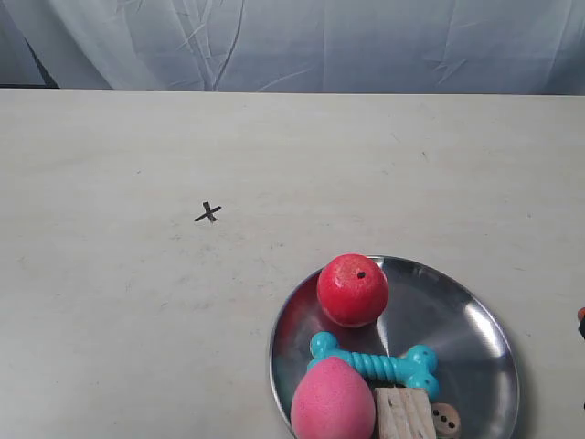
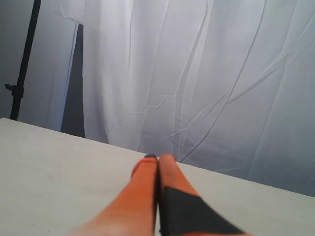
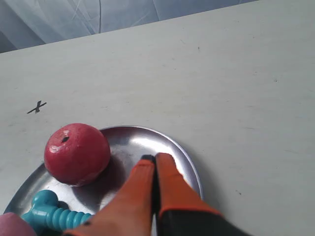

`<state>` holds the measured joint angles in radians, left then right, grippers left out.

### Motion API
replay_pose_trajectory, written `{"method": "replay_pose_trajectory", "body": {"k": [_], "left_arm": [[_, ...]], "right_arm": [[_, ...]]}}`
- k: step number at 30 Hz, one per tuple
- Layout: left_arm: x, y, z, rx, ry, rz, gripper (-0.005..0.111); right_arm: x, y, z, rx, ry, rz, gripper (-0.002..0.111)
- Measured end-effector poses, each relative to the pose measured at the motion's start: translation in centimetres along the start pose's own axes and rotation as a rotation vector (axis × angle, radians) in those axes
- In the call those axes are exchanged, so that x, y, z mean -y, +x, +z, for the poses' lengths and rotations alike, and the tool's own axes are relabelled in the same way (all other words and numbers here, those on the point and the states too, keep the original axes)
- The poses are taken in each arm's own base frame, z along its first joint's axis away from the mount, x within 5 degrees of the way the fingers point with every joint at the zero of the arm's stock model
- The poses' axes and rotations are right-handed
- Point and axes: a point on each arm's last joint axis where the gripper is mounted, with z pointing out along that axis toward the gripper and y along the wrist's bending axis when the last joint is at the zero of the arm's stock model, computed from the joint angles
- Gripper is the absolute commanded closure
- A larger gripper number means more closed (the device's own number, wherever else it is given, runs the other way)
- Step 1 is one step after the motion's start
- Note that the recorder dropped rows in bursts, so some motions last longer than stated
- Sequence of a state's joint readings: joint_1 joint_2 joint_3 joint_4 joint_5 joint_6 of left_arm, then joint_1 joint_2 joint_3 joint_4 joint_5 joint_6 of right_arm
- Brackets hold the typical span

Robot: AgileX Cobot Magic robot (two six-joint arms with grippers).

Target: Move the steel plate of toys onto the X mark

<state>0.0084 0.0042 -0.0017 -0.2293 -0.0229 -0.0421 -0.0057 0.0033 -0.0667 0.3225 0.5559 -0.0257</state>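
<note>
The steel plate lies at the table's near right with the toys in it: a red ball, a turquoise bone, a pink egg, a wooden cube and a small die. The X mark is drawn on the table to the plate's far left, apart from it. In the right wrist view my right gripper is shut with nothing between its fingers. It points over the plate, beside the red ball, and the X mark shows beyond. My left gripper is shut and holds nothing.
A white curtain hangs behind the table's far edge. A dark stand shows beside the curtain in the left wrist view. A sliver of the arm at the exterior view's right peeks in at the frame edge.
</note>
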Motion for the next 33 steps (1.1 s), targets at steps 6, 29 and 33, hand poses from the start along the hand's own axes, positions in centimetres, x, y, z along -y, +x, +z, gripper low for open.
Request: {"method": "replay_pose_trajectory", "body": {"k": [6,29,33], "left_arm": [[0.00,0.00,0.00,0.000,0.000,0.000,0.107],[0.00,0.00,0.00,0.000,0.000,0.000,0.107],[0.00,0.00,0.00,0.000,0.000,0.000,0.107]], "right_arm": [[0.00,0.00,0.00,0.000,0.000,0.000,0.108],[0.07,0.00,0.00,0.000,0.008,-0.013,0.108],[0.07,-0.15,0.00,0.017,0.008,-0.013,0.108]]}}
